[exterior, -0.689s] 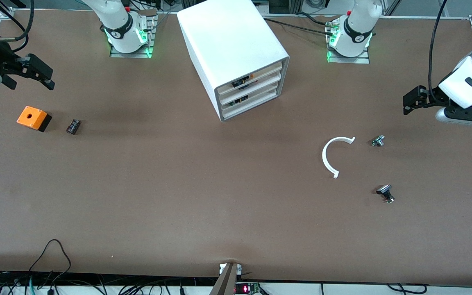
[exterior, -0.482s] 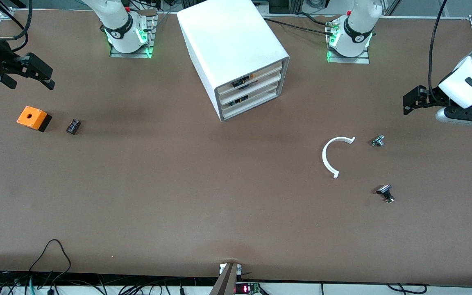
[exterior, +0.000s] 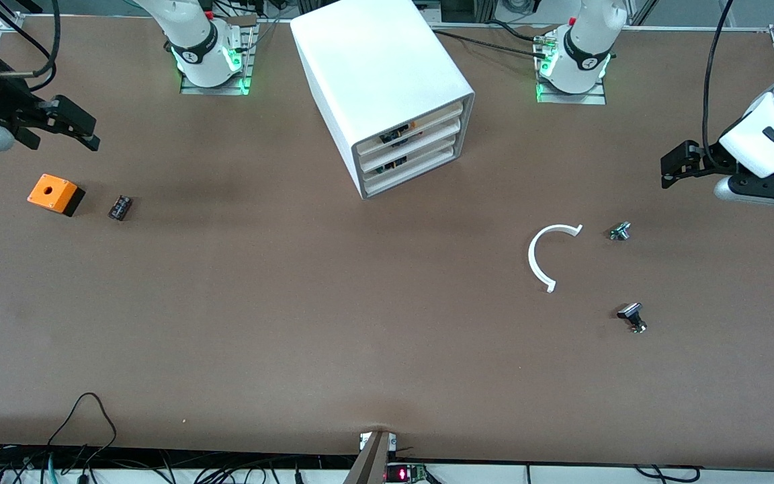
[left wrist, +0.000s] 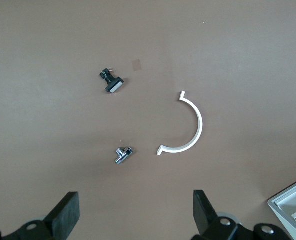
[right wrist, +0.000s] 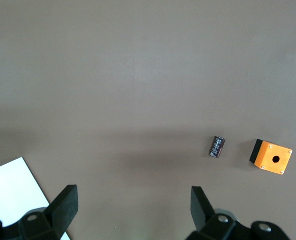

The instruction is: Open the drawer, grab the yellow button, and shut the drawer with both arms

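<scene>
The white cabinet [exterior: 380, 74] stands between the two arm bases. Its three drawer fronts face the front camera, turned toward the left arm's end. The drawer [exterior: 437, 115], the uppermost one, sits pushed in. A speck of orange shows at its front; I cannot tell whether it is the button. My right gripper [exterior: 93, 134] hangs open and empty over the right arm's end of the table, above the orange box [exterior: 55, 193]. My left gripper [exterior: 668, 171] hangs open and empty over the left arm's end. Both wrist views show wide-apart fingers, the left gripper [left wrist: 136, 202] and the right gripper [right wrist: 134, 200], over bare table.
A small black component [exterior: 119, 207] lies beside the orange box [right wrist: 271, 157]. Toward the left arm's end lie a white half-ring [exterior: 540, 259], a small metal part [exterior: 619, 231] and a black part with a pale cap [exterior: 631, 316]. Cables run along the table's front edge.
My right gripper has shifted a little toward the cabinet. The left arm and everything on the table have stayed put.
</scene>
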`<state>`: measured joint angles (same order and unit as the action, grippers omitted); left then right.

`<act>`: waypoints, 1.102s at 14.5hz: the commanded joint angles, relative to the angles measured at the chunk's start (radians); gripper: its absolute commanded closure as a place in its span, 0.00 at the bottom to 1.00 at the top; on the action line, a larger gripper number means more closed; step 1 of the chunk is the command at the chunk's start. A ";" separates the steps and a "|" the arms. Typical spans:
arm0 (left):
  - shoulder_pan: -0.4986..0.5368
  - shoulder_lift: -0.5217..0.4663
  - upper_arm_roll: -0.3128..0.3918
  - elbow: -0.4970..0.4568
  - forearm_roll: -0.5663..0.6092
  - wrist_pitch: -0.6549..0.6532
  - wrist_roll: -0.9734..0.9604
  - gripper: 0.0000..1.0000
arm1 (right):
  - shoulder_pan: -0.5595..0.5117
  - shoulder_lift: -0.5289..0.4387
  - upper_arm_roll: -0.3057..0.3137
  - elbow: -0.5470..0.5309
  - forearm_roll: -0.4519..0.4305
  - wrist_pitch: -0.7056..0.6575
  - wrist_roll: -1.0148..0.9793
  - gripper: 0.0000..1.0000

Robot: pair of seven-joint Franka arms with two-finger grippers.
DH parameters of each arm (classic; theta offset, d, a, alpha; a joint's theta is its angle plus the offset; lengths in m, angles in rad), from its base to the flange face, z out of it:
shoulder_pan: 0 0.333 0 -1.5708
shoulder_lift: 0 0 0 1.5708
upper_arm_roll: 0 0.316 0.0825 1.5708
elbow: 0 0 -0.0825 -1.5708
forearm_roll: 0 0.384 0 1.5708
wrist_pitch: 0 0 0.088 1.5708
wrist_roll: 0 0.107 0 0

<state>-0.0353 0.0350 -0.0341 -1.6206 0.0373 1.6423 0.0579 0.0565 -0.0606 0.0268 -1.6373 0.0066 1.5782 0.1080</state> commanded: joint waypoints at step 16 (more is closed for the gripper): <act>-0.009 0.016 -0.001 0.037 -0.022 -0.041 -0.007 0.00 | -0.014 0.004 0.007 0.005 0.026 -0.012 0.010 0.00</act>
<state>-0.0371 0.0354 -0.0379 -1.6202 0.0272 1.6296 0.0579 0.0556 -0.0569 0.0270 -1.6367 0.0105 1.5780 0.1090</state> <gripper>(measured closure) 0.000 0.000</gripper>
